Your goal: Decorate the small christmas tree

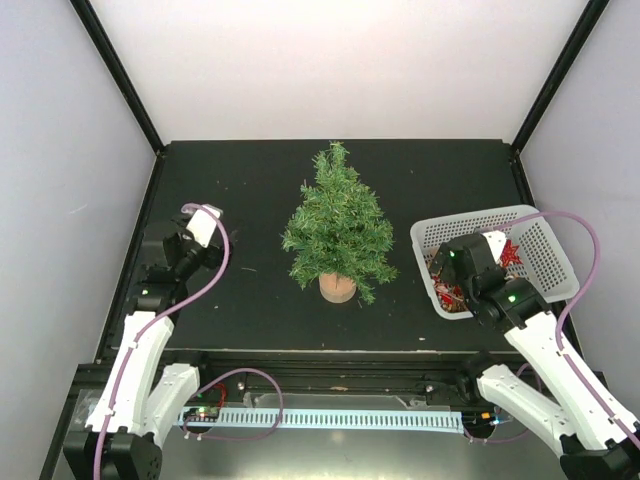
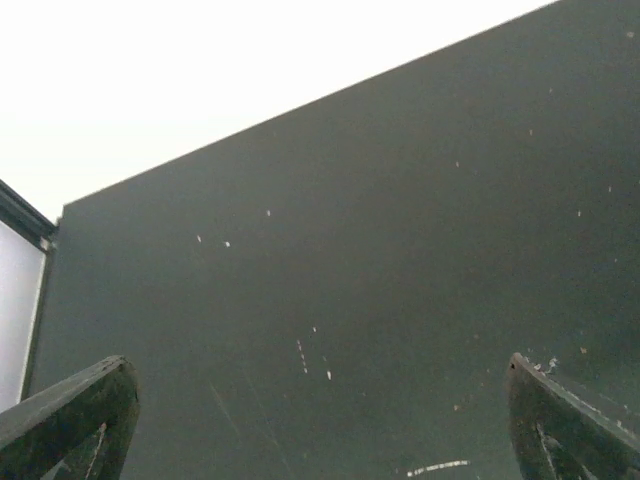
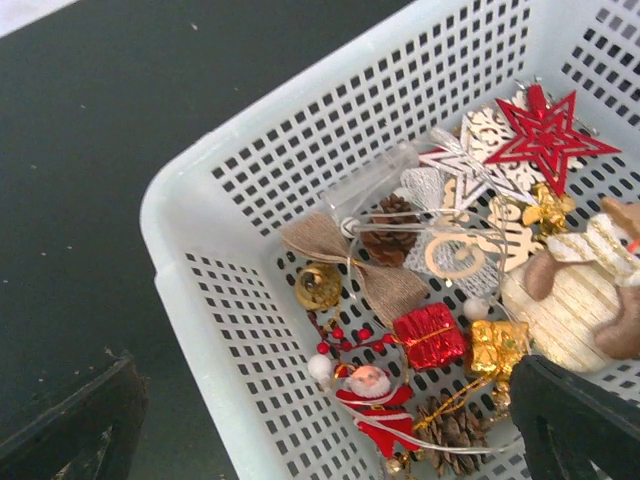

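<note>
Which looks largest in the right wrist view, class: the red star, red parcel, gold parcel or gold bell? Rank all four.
1. red star
2. red parcel and gold parcel, which look about alike, so they are not ranked apart
3. gold bell

A robot lab test cell: black table [image 1: 250,190] boxed by white panels [image 1: 340,60] and black frame posts [image 1: 115,70].

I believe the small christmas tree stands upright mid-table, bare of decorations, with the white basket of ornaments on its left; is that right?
Not quite: the white basket stands on the right of the small christmas tree, not on its left, as the top external view shows. The rest holds: the tree is upright mid-table and bare.
</note>
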Available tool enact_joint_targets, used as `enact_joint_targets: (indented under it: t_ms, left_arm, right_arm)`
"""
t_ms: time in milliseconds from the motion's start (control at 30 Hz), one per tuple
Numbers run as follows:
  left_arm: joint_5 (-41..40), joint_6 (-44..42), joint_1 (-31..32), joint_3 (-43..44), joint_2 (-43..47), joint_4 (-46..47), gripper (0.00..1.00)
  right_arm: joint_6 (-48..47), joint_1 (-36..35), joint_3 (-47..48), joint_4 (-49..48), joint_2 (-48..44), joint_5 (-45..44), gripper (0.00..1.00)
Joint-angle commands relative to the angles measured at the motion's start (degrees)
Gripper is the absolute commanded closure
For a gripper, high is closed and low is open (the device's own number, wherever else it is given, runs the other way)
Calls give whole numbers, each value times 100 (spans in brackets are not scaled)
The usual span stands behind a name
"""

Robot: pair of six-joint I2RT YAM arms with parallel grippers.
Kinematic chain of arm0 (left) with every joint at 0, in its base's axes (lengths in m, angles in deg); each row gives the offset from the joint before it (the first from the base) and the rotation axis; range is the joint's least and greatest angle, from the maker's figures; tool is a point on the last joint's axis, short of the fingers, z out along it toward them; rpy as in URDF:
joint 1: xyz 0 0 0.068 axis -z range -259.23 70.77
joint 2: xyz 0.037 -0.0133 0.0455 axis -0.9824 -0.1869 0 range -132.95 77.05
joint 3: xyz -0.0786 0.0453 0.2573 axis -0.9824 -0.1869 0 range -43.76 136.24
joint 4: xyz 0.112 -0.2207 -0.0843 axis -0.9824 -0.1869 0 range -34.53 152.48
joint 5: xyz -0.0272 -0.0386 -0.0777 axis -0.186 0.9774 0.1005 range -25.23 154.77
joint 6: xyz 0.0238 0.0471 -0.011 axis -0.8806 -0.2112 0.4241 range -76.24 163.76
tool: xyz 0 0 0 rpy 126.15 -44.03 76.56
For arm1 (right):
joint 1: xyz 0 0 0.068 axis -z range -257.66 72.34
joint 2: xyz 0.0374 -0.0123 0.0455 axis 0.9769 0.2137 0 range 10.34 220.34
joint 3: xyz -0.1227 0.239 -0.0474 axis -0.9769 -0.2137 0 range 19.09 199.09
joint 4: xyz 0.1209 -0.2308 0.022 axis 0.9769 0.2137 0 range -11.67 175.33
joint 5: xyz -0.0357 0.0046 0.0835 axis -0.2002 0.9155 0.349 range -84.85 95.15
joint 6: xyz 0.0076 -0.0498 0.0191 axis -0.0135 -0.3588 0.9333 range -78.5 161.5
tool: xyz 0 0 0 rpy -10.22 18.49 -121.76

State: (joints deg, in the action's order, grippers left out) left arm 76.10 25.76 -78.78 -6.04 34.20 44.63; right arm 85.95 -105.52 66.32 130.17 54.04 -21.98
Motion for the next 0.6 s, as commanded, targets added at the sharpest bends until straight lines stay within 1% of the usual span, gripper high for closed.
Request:
enact_joint_targets:
  t_ms: [0, 33, 133, 167, 267, 367, 433, 500, 567]
  left_arm:
    - [-20, 110, -26, 164, -169, -473, 1]
    - [40, 73, -22, 133, -145, -459, 1]
    - [131, -68, -4, -223, 22, 17, 1]
    - [213, -272, -1, -236, 61, -67, 1]
    - [148, -449, -1, -273, 121, -80, 1]
    - [401, -501, -1, 19, -209, -537, 3]
    - [525, -497, -3, 228, -459, -805, 4]
    - [655, -532, -3, 404, -697, -990, 5]
    - [760, -575, -14, 515, -811, -1112, 6]
  right_arm:
    - [176, 17, 148, 245, 12, -255, 1]
    - [148, 17, 157, 235, -7, -245, 0]
    - [73, 23, 143, 219, -3, -214, 1]
    - [51, 18, 134, 195, -2, -190, 2]
    - [-76, 22, 70, 48, -4, -56, 4]
    - [-215, 26, 58, -103, 141, 87, 5]
    - [-195, 32, 151, -104, 456, 212, 10]
    - [-219, 164, 156, -265, 626, 616, 18]
    - [-300, 628, 49, -575, 656, 1216, 22]
